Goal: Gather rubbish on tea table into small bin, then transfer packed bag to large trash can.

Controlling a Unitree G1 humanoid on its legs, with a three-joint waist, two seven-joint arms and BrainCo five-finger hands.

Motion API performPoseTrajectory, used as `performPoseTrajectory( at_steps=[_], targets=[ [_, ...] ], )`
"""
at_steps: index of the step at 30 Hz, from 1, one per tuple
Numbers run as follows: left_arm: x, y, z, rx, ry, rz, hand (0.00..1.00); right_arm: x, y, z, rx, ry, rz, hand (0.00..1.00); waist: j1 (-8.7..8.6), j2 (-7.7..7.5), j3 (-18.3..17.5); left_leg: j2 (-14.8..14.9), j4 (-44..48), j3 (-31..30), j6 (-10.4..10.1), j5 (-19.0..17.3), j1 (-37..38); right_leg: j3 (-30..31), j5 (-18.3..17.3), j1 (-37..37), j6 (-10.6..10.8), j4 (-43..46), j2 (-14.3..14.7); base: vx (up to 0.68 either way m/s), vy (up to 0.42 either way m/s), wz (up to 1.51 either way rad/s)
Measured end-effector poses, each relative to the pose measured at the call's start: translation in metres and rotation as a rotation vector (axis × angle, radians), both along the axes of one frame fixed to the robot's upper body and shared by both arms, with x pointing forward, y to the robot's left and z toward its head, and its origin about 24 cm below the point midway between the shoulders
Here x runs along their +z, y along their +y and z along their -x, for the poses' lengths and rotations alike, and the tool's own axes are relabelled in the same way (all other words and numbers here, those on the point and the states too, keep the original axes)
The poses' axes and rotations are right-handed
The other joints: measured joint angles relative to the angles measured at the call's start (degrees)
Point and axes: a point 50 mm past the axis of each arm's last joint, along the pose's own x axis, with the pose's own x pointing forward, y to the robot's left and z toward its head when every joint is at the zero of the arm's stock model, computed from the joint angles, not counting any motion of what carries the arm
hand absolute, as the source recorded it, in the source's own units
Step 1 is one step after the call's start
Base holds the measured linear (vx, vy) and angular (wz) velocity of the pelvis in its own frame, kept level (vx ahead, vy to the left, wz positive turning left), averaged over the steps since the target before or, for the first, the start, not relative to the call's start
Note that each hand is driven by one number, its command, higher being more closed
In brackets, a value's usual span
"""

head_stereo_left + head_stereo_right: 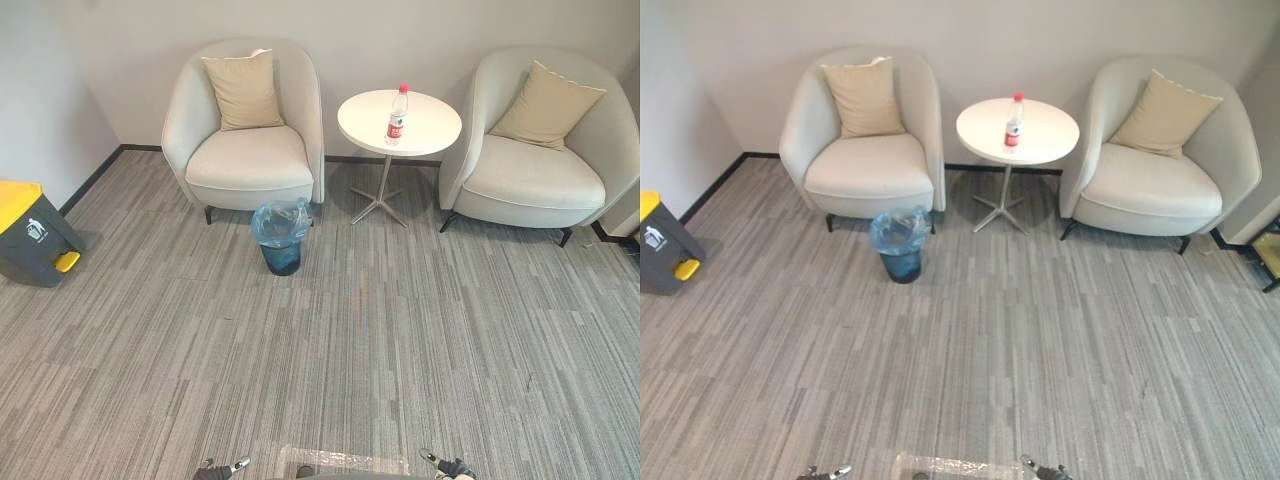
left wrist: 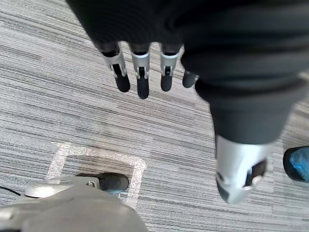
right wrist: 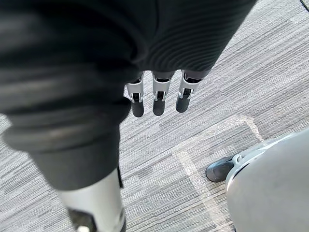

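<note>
The left hand (image 2: 141,67) hung over the grey striped carpet (image 1: 350,350), its fingers (image 2: 143,84) straight and slightly spread, thumb apart. It held nothing and touched nothing. The right hand (image 3: 157,94) hung the same way on the other side, fingers relaxed and empty above the carpet.

The rubbish was well apart from both hands. A clear bottle (image 1: 397,115) with a red cap and label stood upright on the round white tea table (image 1: 435,135), at the far side of the room. The table stood between the left armchair (image 1: 250,165) and the right armchair (image 1: 535,180), each with a beige cushion. The small bin (image 1: 281,240), lined with a blue bag, stood on the carpet just in front of the left armchair and left of the table's foot. The large trash can (image 1: 30,240), grey with a yellow lid, stood by the wall at the far left.
</note>
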Motion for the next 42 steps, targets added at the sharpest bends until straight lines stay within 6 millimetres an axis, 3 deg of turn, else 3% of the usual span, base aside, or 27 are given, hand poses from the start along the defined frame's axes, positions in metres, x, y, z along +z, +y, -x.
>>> performPoseTrajectory(
  at_steps=[25, 33, 35, 37, 39, 42],
  targets=[
    [0.001, 0.001, -0.003, -0.07, 0.008, -0.012, 0.0, 0.0, 0.001, -0.002, 0.03, -0.004, 0.0, 0.0, -0.04, -0.28, 0.4, 0.1, 0.0, 1.3, -0.2, -0.2, 0.0, 1.1, 0.4, 0.1, -0.3, -0.9, 0.2, 0.0, -0.004, -0.02],
    [0.001, 0.0, -0.006, -0.07, 0.005, -0.01, 0.0, 0.002, 0.0, -0.009, 0.028, -0.023, 0.0, 0.0, -0.04, 0.3, 1.8, 1.7, 0.9, 7.9, -1.4, -1.7, -0.1, 6.8, 0.6, -2.4, -0.9, 1.4, 1.6, -0.03, -0.025, -0.42],
    [0.001, 0.001, -0.011, -0.072, -0.005, -0.01, 0.0, 0.003, -0.002, -0.011, 0.013, -0.039, 0.005, 0.0, -0.05, 0.31, 3.1, 2.5, 8.0, 9.2, -2.0, -5.5, -2.3, 7.9, -0.8, -3.2, -1.3, 4.1, 1.7, 0.0, -0.067, -0.29],
    [0.002, 0.001, -0.015, -0.068, -0.017, -0.011, 0.0, 0.004, -0.004, -0.012, -0.005, -0.05, 0.011, 0.0, -0.07, 0.36, 3.9, 3.5, 17.8, 9.8, -3.8, -8.9, -5.8, 8.2, -2.7, -3.3, -1.7, 5.8, 1.6, -0.02, -0.086, -0.11],
    [0.005, 0.003, -0.021, -0.018, -0.062, -0.011, 0.0, 0.004, -0.003, -0.01, -0.015, -0.053, 0.009, 0.0, 0.49, -0.54, 4.8, 4.9, 34.3, 10.5, -4.1, -9.3, -12.7, 9.6, -5.0, -3.5, -2.6, 8.8, 0.9, 0.0, -0.084, -0.2],
    [0.005, -0.002, -0.017, 0.05, -0.078, 0.01, 0.0, 0.006, -0.007, -0.01, -0.034, -0.068, 0.024, 0.0, 1.38, 0.71, 4.9, 7.9, 46.4, 11.7, -3.8, -11.9, -18.9, 12.4, -7.2, -2.9, -3.6, 11.4, 0.9, 0.11, 0.021, -0.37]
  ],
)
